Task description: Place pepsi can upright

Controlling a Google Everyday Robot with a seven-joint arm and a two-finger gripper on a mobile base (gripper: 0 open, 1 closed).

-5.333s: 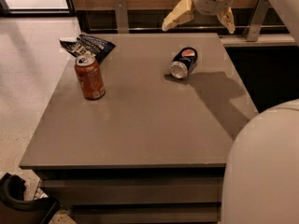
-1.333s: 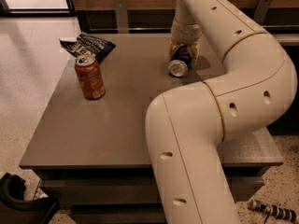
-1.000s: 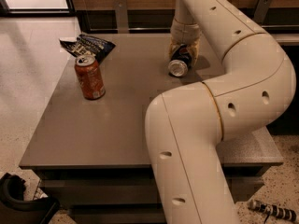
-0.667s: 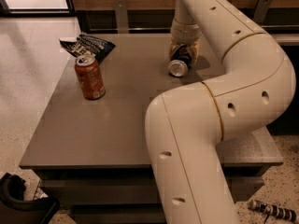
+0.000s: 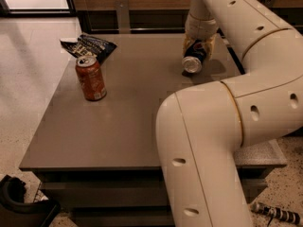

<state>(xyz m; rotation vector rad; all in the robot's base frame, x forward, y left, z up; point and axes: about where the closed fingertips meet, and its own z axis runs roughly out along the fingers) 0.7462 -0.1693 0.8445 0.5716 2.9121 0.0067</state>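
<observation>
Gripper [image 5: 199,50] is down near the worktop's [image 5: 128,122] far right corner, fingers [image 5: 188,45] clamped on either side of the pepsi can [image 5: 192,63]. Can is tilted, silver end facing the near edge. Orange-red can [image 5: 90,78] stands upright by the left edge, dark snack bag [image 5: 90,45] at the far left corner.

I'm seeing the pepsi can [image 5: 194,56] lying on its side at the far right of the table [image 5: 123,126], the gripper [image 5: 199,48] sitting right over it; the other can [image 5: 90,78] is standing well to the left, the snack bag [image 5: 90,45] lying just behind it
</observation>
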